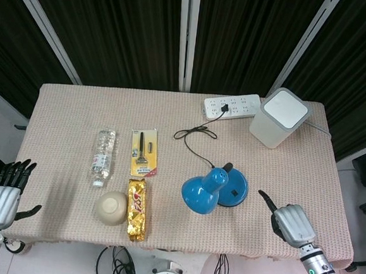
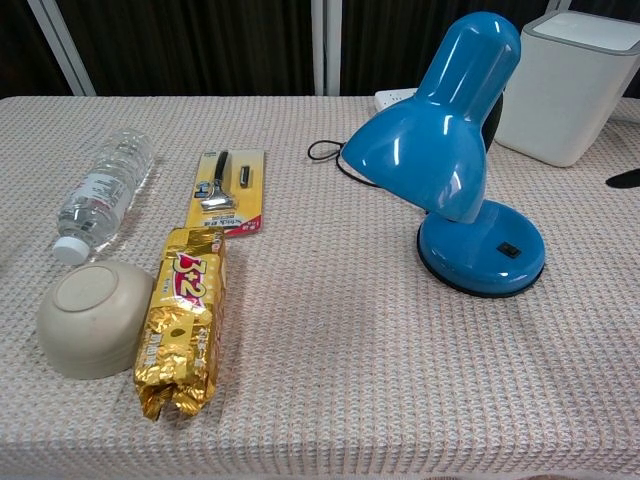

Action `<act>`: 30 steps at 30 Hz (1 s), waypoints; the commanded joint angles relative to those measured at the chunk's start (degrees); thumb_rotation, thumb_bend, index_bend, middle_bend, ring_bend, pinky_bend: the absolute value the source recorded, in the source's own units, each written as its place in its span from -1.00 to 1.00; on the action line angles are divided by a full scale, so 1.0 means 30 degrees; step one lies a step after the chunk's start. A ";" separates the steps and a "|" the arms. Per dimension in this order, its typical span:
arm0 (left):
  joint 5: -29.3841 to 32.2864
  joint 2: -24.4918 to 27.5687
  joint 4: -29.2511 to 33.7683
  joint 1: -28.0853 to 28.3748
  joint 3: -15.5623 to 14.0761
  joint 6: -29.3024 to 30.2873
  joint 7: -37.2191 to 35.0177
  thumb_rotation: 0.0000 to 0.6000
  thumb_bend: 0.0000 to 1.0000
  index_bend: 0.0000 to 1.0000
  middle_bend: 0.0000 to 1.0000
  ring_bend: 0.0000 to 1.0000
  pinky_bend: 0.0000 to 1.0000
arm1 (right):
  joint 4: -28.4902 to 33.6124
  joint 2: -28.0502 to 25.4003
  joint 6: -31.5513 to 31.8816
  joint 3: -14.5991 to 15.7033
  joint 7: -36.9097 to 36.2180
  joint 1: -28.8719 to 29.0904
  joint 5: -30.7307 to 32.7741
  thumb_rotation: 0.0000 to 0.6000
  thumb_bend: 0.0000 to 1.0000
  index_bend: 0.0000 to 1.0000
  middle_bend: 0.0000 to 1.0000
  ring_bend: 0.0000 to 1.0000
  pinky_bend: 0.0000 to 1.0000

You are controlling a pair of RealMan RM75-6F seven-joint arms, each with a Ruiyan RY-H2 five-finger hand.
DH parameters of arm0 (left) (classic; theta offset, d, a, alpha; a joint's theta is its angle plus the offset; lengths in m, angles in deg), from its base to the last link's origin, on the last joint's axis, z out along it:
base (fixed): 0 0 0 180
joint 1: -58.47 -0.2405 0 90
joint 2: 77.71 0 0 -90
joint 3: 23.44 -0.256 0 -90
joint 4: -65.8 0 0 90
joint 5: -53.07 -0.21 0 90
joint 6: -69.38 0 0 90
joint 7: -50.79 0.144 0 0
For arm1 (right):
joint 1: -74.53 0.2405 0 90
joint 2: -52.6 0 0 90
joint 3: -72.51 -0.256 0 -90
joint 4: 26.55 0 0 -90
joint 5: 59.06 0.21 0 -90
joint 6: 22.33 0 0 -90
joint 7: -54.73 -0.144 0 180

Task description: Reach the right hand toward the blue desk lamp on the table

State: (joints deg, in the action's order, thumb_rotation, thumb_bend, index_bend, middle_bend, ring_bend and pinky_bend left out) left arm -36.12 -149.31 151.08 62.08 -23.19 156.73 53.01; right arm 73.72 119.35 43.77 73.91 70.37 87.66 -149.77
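Observation:
The blue desk lamp stands right of the table's middle, its shade leaning to the front left; in the chest view the lamp rises over its round base. My right hand hovers over the table's front right part, a little right of the lamp base, back up, holding nothing, with one dark finger stretched toward the lamp. Only a dark fingertip of it shows at the right edge of the chest view. My left hand hangs off the table's front left corner, fingers spread and empty.
A water bottle, a razor pack, a gold snack pack and an upturned beige bowl lie left of the lamp. Behind it are a black cord, a white power strip and a white box.

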 commanded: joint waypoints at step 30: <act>0.0220 -0.0035 -0.0410 0.0081 -0.0027 -0.0385 -0.0603 1.00 -0.85 -1.00 -1.00 -1.00 -1.00 | 0.1427 0.2646 -0.3922 -0.0323 0.7029 0.3827 0.8316 1.00 0.70 -1.00 0.73 0.63 0.38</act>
State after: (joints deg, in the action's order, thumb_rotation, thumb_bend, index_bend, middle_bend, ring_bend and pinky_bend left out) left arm -35.46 -149.42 149.85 62.33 -23.27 155.58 51.17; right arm 77.97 127.31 31.94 72.85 91.43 99.09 -124.90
